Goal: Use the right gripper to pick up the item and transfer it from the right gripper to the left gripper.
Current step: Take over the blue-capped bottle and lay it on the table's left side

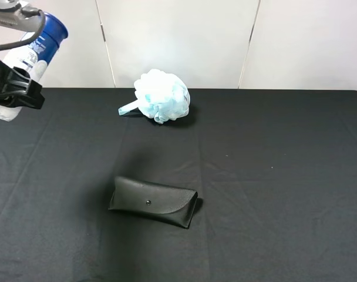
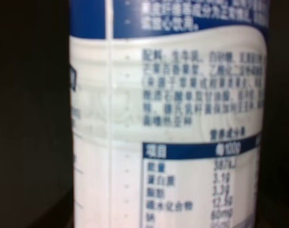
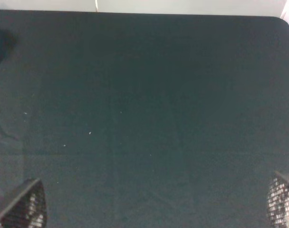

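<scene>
Since the left gripper [image 1: 17,88] is clamped across the bottle [image 1: 42,41], the handover looks done. The bottle is off the table, slanting through the claw with its dark blue cap end above the jaws and its white base end below them. In the left wrist view the label fills the frame right against the camera, its fine print blurred, so the body lies deep between the fingers.

The right gripper [image 3: 151,204] is out of the high view. Its own camera shows two fingertips standing wide apart with nothing between them, and only bare black cloth [image 3: 144,104] beneath.

As a judgement, the bottle should handle as a light, fairly stiff plastic cylinder. Its glossy wrap will be slippery, and a round body between flat fingers can swivel or creep. The slant in the claw suggests it may pivot if jolted. The safest hold is around the middle of the body, square to its length. The tapering cap end would be a poor place to grip, and a hard squeeze could dent thin walls.

The pale blue bath pouf [image 1: 162,95] and the black glasses case [image 1: 153,201] lie on the cloth, well apart from the left gripper and lower than it, toward the other arm's side.
</scene>
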Motion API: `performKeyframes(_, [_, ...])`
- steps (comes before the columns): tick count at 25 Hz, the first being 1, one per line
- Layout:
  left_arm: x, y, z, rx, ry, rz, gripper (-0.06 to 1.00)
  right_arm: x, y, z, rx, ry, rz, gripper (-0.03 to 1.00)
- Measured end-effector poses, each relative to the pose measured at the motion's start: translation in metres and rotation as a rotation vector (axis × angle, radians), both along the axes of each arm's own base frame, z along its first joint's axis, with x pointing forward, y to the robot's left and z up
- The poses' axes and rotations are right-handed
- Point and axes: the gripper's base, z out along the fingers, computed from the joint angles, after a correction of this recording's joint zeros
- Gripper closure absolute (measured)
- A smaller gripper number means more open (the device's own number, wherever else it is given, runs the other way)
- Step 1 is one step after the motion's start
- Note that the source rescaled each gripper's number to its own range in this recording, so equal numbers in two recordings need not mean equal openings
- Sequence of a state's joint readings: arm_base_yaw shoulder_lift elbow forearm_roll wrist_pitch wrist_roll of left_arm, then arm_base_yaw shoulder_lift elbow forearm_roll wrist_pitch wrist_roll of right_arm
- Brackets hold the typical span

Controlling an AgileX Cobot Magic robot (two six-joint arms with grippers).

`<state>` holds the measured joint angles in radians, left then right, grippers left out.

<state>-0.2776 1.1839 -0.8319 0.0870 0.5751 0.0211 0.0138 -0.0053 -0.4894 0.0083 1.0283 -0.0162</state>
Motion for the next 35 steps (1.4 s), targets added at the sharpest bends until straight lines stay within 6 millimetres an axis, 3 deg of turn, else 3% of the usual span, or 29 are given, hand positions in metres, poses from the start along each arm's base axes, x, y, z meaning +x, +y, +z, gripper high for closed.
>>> performKeyframes(13, [0.038, -0.007, -0.055, 0.049, 0.27, 0.066, 0.89, 0.0, 0.0, 0.0, 0.0, 0.0, 0.0, -0.03])
performKeyframes(24, [0.058, -0.013, -0.094, 0.051, 0.327, 0.091, 0.89, 0.0, 0.0, 0.0, 0.0, 0.0, 0.0, -0.03])
performKeyframes(35, [0.069, -0.016, -0.121, 0.041, 0.353, 0.12, 0.89, 0.0, 0.0, 0.0, 0.0, 0.0, 0.0, -0.03])
